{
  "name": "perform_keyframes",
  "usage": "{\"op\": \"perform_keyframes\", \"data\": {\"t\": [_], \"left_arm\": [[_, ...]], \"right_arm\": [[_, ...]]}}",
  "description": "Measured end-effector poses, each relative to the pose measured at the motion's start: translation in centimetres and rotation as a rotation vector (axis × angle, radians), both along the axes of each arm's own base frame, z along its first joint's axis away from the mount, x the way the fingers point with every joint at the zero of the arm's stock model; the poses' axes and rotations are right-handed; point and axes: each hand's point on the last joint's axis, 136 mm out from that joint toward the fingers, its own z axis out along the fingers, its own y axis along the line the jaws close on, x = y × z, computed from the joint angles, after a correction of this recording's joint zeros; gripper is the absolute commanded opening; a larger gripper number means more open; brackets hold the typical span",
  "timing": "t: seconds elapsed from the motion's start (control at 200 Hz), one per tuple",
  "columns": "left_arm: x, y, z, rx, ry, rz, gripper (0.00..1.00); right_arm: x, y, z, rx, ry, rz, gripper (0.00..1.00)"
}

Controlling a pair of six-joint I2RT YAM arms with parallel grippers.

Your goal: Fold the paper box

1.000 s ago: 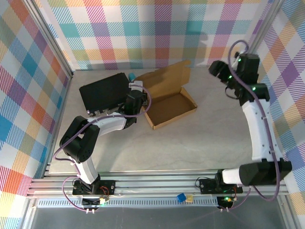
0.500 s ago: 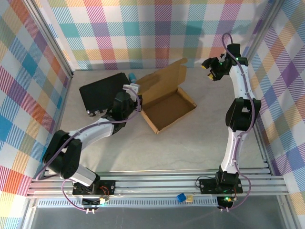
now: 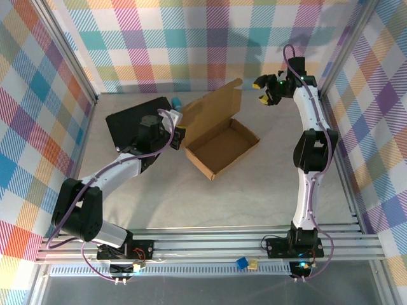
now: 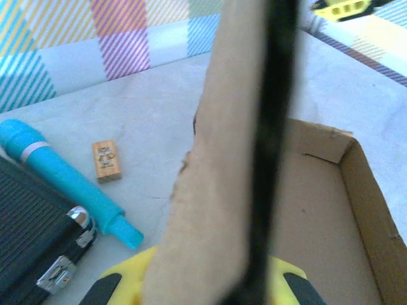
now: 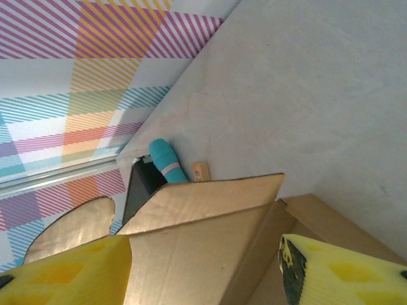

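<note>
The paper box point(image 3: 221, 145) is a brown cardboard tray lying open at mid-table, its lid point(image 3: 215, 108) standing up at the back. My left gripper point(image 3: 180, 133) is at the tray's left side. In the left wrist view a cardboard flap point(image 4: 219, 165) runs up between the yellow fingers point(image 4: 121, 286), which are shut on it; the tray floor point(image 4: 311, 210) lies to the right. My right gripper point(image 3: 262, 90) hovers open just right of the lid's upper corner, apart from it. The right wrist view looks down onto the lid point(image 5: 210, 229) between the spread fingers.
A black rectangular case point(image 3: 130, 124) lies left of the box, partly beneath my left arm. A teal marker point(image 3: 175, 101) and a small tan tag point(image 4: 106, 160) lie behind it near the back wall. Plaid walls close in the table on three sides.
The right arm has swung left and back, bringing its gripper beside the lid's top corner. The left gripper has turned and shifted a little, and the box has turned and slid with it.
</note>
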Motion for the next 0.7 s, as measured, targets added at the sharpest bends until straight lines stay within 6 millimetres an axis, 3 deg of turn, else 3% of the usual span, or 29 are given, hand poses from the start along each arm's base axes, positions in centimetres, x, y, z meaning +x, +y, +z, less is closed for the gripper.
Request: {"op": "perform_keyframes", "data": {"t": [0.16,0.35,0.495,0.59,0.7], "left_arm": [[-0.7,-0.3,0.1,-0.003,0.013,-0.033,0.00],[-1.8,-0.1,0.4,0.011,0.028,-0.046,0.00],[-1.8,0.0,0.3,0.024,0.025,-0.045,0.00],[-1.6,0.3,0.3,0.031,0.024,-0.029,0.00],[-1.4,0.5,0.2,0.038,0.022,-0.011,0.00]], "right_arm": [[1.2,0.7,-1.2,0.049,0.001,-0.001,0.63],[3.7,1.6,-1.3,0.139,-0.051,-0.021,0.62],[6.0,3.4,-2.4,0.209,-0.065,-0.012,0.59],[5.6,5.3,-4.1,0.220,-0.012,0.008,0.57],[3.8,7.4,-6.3,0.222,0.067,0.028,0.55]]}}
